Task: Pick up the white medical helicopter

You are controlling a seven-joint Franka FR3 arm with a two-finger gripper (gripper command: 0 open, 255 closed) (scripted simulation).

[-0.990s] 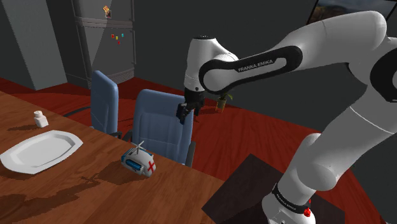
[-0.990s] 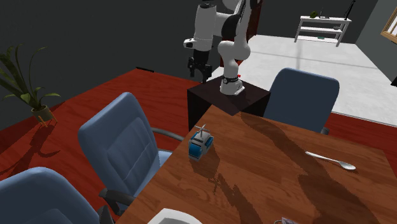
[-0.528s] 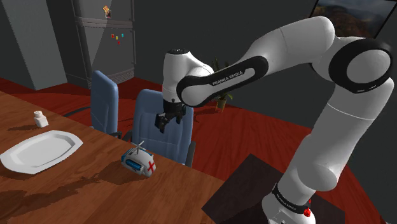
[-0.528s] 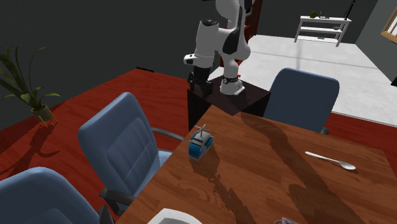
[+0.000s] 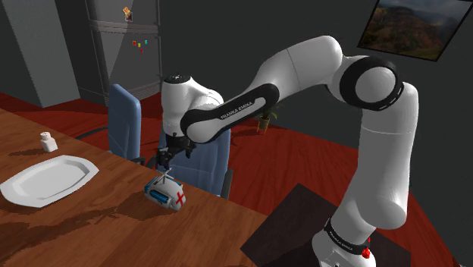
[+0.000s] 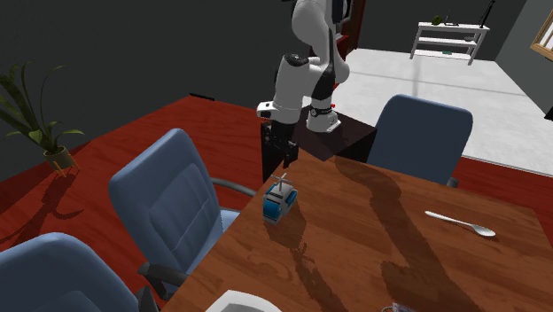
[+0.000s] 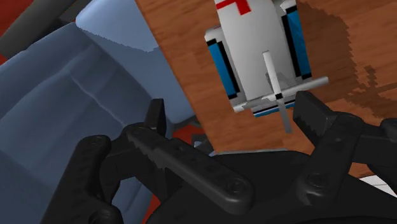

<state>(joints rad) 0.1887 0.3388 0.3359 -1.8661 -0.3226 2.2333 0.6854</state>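
The wooden table (image 5: 91, 227) fills the lower left of the shoulder view, and the white arm (image 5: 303, 64) bends over it from the right. The white medical helicopter (image 5: 167, 193) stands on the table near its edge, in the lower middle of that view and in the centre of the second exterior view (image 6: 278, 206). The gripper (image 5: 168, 154) hangs just above it with its fingers spread apart and nothing between them. In the wrist view the helicopter (image 7: 254, 51) lies ahead of the gripper (image 7: 232, 114), not yet between the fingers.

We judge that the approach is in hand. To do it well, we should centre the gripper over the body, set the fingers across the two blue sides, go down beside the thin rotor, and only then close. The toy is close to the edge, so we should not push it.

We count one table, one arm, three blue chairs (image 6: 168, 204), one white plate (image 5: 45, 180), one helicopter, one spoon (image 6: 461, 223) and one small white shaker (image 5: 48, 142).
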